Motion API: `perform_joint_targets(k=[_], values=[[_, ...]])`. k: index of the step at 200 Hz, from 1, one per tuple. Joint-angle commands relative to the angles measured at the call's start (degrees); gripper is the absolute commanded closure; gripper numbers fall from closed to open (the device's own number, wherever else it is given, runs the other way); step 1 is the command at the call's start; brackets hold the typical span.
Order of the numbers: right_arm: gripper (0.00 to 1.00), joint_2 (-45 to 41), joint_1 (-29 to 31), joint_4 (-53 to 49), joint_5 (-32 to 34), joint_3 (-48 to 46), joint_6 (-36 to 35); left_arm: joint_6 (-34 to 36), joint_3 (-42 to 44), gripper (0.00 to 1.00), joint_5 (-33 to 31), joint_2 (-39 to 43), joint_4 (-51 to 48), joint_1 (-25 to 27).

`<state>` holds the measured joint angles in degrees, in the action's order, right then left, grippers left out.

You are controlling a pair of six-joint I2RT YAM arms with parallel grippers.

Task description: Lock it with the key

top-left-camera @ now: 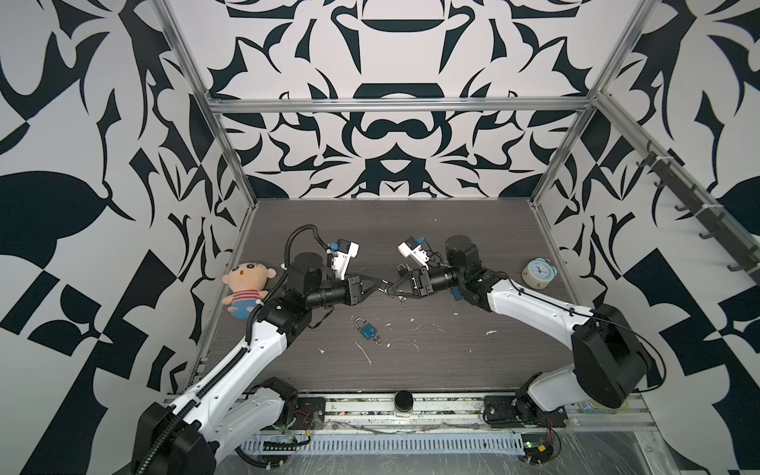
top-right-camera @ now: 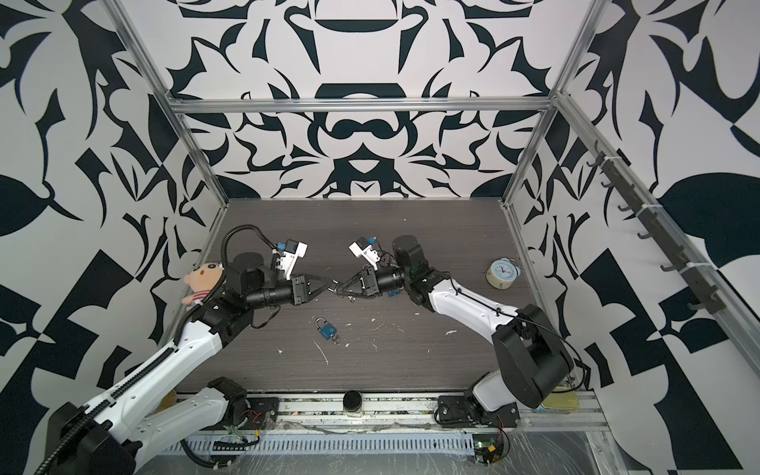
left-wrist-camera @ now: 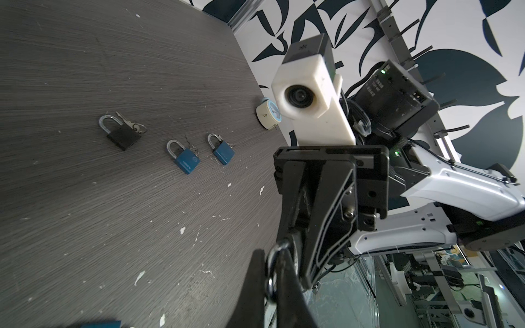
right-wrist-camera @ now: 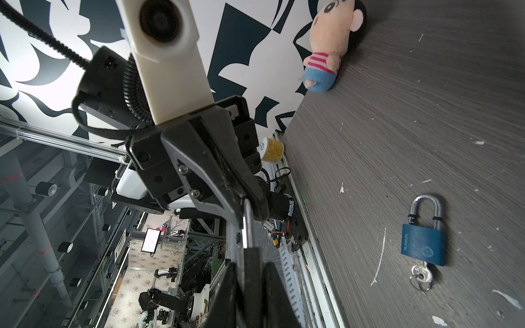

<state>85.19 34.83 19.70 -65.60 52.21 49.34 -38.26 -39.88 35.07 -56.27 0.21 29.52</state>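
Note:
A black padlock (right-wrist-camera: 251, 272) hangs in the air between my two grippers, above the middle of the table. My right gripper (right-wrist-camera: 251, 265) is shut on its dark body. My left gripper (left-wrist-camera: 272, 255) is shut on the silver loop (left-wrist-camera: 272, 262) that looks like its shackle (right-wrist-camera: 247, 224). In both top views the two grippers meet tip to tip, left gripper (top-left-camera: 380, 283) against right gripper (top-left-camera: 391, 288). No key shows on the held padlock. A blue padlock (top-left-camera: 367, 329) lies on the table nearer the front, with a key (right-wrist-camera: 422, 277) at its bottom end.
In the left wrist view a black padlock (left-wrist-camera: 122, 135) with keys and two blue padlocks (left-wrist-camera: 185, 160) (left-wrist-camera: 223, 152) lie beyond the right gripper. A plush doll (top-left-camera: 246, 288) lies at the left wall, an alarm clock (top-left-camera: 538, 275) at the right. A jar (top-left-camera: 403, 403) stands on the front rail.

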Motion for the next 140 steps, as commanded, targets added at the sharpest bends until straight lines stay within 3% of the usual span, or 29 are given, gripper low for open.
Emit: perform_joint_targets(k=[1,70,140], values=[[1.0,0.1,0.77,8.42,7.05,6.6,-0.91,-1.05,2.45,1.0,5.25,-0.24,-3.17,5.97],[1.0,2.33,0.86,10.05,8.3,8.17,-0.56,-3.27,3.77,1.0,4.02,-1.29,0.45,9.73],[1.0,1.65,2.03,3.96,8.05,6.47,-5.03,-2.35,1.25,1.0,4.13,-0.04,2.08,7.99]])
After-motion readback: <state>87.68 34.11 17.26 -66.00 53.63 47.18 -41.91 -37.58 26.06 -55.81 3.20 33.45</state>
